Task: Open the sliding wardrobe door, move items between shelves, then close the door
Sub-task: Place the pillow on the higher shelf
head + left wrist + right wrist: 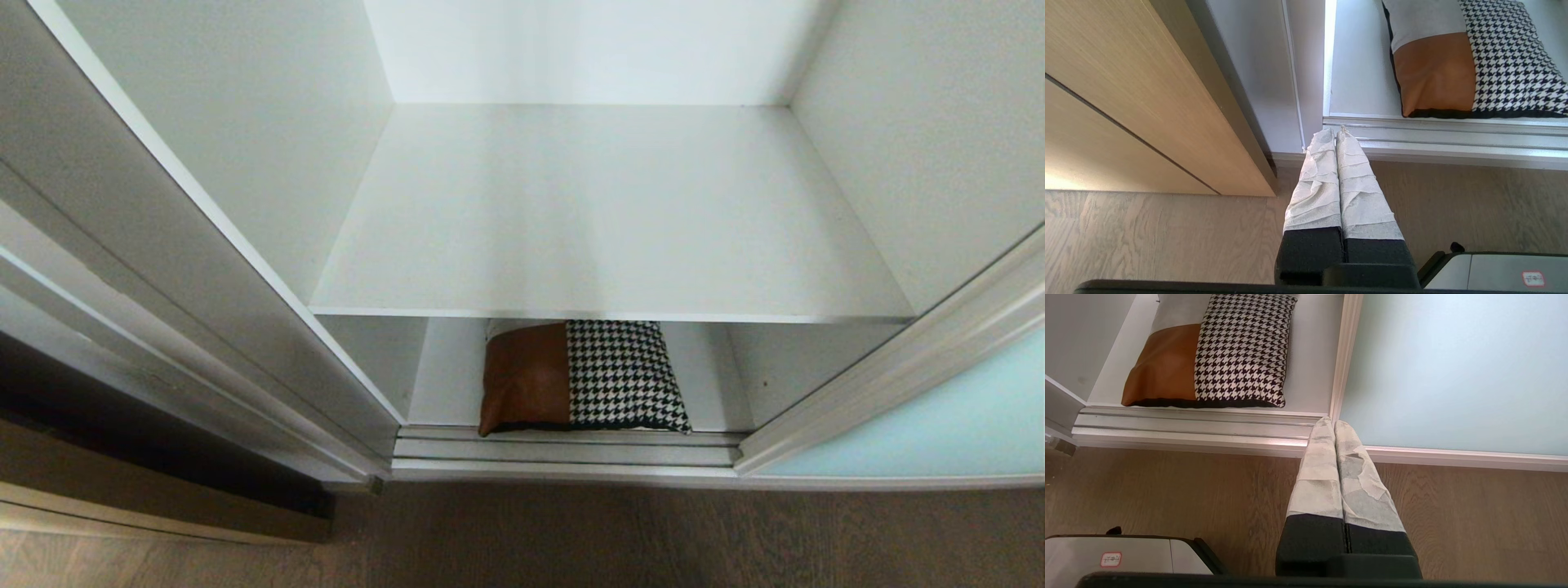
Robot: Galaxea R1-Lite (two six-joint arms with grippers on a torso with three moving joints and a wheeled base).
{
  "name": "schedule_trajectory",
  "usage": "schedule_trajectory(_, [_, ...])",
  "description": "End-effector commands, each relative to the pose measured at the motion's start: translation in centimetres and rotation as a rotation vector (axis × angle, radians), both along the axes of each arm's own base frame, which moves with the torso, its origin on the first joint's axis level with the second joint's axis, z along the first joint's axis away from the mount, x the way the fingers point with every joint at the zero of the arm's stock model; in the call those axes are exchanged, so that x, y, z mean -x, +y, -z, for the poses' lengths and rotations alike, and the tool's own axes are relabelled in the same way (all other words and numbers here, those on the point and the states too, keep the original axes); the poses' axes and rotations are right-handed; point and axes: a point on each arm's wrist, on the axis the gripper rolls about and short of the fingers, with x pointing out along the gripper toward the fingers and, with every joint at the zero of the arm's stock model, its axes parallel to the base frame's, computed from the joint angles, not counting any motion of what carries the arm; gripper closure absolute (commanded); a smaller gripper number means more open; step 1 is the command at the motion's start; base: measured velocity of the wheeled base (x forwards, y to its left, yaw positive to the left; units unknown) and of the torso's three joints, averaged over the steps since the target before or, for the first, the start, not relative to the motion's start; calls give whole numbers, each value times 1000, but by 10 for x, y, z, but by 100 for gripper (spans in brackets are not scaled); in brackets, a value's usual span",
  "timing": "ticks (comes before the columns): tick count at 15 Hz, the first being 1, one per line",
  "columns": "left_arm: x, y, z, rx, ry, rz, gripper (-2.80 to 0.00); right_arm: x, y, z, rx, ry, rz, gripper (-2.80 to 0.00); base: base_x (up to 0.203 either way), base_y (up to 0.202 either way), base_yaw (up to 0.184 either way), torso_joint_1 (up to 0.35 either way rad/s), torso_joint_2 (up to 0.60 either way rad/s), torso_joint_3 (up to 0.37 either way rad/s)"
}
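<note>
The wardrobe stands open. Its frosted pale blue-green sliding door (pixel 955 425) (pixel 1453 367) is slid to the right. A tan-leather and houndstooth cushion bag (pixel 584 376) (pixel 1474 69) (pixel 1216 355) lies on the bottom shelf (pixel 710 384) just behind the floor track. The white shelf (pixel 604 220) above it is bare. Neither arm shows in the head view. My left gripper (pixel 1334 131) hangs shut and empty over the floor, short of the track's left end. My right gripper (pixel 1332 421) hangs shut and empty in front of the door's left frame edge.
A silver floor track (pixel 563 449) runs along the wardrobe front. A light wood panel (pixel 1126 102) stands to the left of the opening. Wood floor (pixel 571 539) lies in front, and parts of my base (pixel 1494 271) (pixel 1126 553) show low in both wrist views.
</note>
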Motion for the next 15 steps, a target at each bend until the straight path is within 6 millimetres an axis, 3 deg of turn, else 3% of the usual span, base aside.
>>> schedule_trajectory(1, [0, 0, 0, 0, 1, 0, 0, 0, 0, 0, -1, -1, 0, 0, 0, 0, 0, 0, 0, 0])
schedule_trajectory(3, [0, 0, 0, 0, 2, 0, 0, 0, 0, 0, 4, -5, 4, 0, 0, 0, 0, 0, 0, 0])
schedule_trajectory(5, [0, 0, 0, 0, 1, 0, 0, 4, 0, -13, 6, -51, 14, 0, 0, 0, 0, 0, 0, 0])
schedule_trajectory(8, [0, 0, 0, 0, 0, 0, 0, 18, -1, -75, 0, -112, 32, 0, 0, 0, 0, 0, 0, 0])
schedule_trajectory(12, [0, 0, 0, 0, 1, 0, 0, 11, 0, -121, -6, 46, 35, 0, 0, 0, 0, 0, 0, 0])
schedule_trajectory(15, [0, 0, 0, 0, 1, 0, 0, 17, 1, -118, -24, 301, -165, 0, 0, 0, 0, 0, 0, 0])
